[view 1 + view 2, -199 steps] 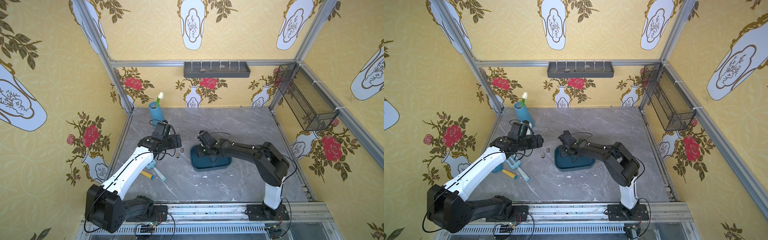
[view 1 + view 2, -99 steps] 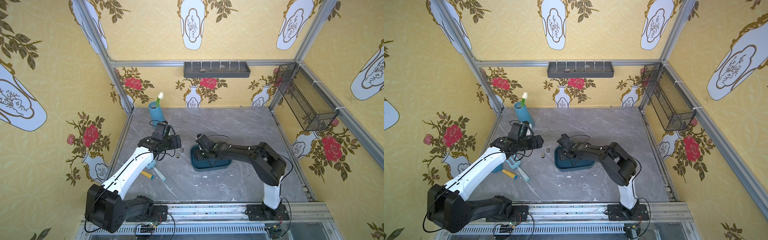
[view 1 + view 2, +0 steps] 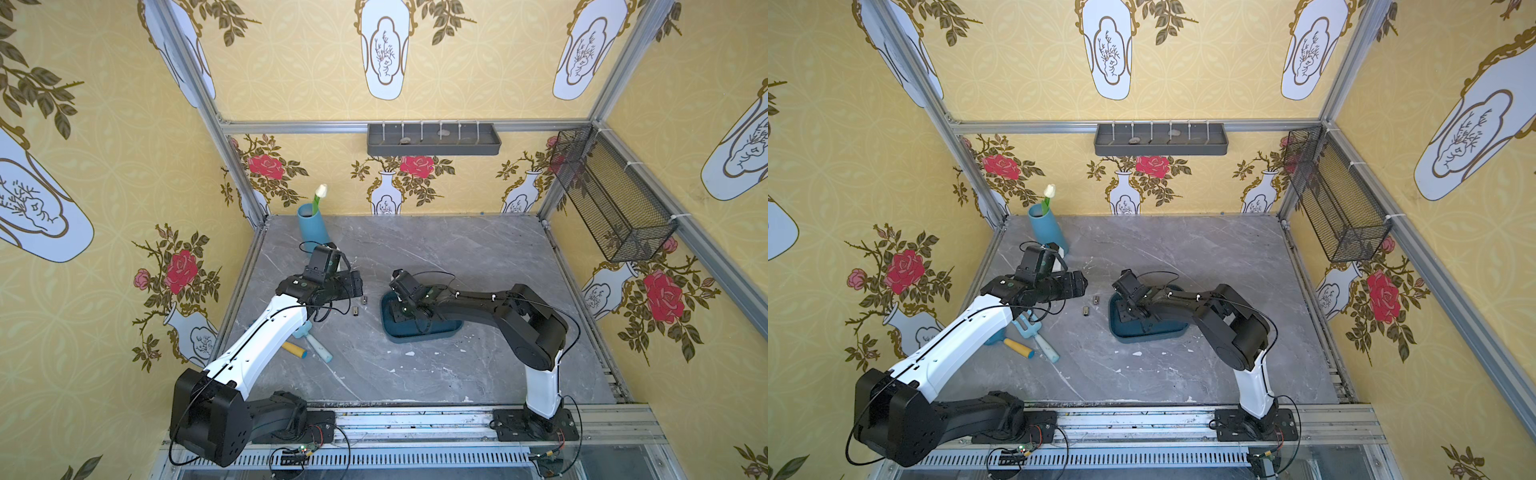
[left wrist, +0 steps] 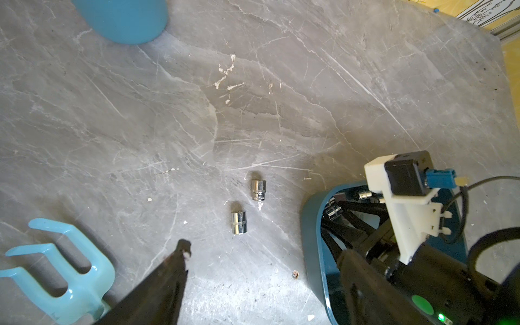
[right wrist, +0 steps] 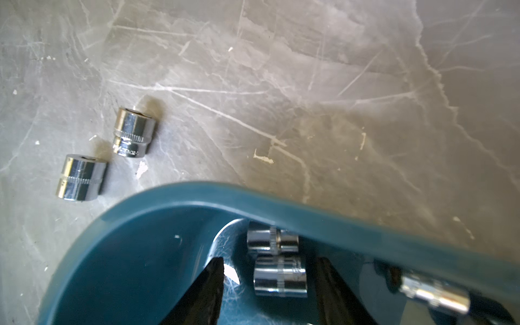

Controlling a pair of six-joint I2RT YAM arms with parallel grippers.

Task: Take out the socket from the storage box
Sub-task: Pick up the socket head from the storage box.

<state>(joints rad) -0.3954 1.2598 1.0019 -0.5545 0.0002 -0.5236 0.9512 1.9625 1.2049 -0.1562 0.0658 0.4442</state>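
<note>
Item: storage box [image 3: 428, 329], a shallow dark teal tub with a flared rim, standing on the grey marble table [image 4: 281, 112] in front of the right arm. Contents seen from the right wrist: target socket [image 5: 280, 278], on its side on the box floor close under the rim. Second socket [image 5: 272, 239], just beyond it against the box wall; whether the two touch cannot be told. Third socket [image 5: 434, 292], farther along the same wall, blurred. Outside the box: one loose socket [image 4: 259, 190] and another loose socket [image 4: 239, 222], on the table just beside the box's end on the left arm's side, near each other but apart. Right gripper [image 5: 269, 267]: inside the box, fingers standing to either side of the target socket, jaws partly apart. There is a clear gap on one side and the other finger is close; nothing is clamped as far as shows. Left gripper [image 3: 357, 286]: above the table beside the box, beyond the loose sockets, jaws wide and holding nothing. Farther from the box on that same side: light-blue hand fork [image 4: 56, 267] and blue vase [image 3: 312, 226]. Handling note, by judgement: chromed steel, small, rigid, dense for its size, with no risk of crushing. The polished wall is slippery and round, apt to roll or squirt out of a loose pinch. Its ends appear to face the fingers, so the flat end faces are the likely hold; otherwise the knurled band at mid-length. Lift straight up, clear of the rim and the neighbouring socket.
</note>
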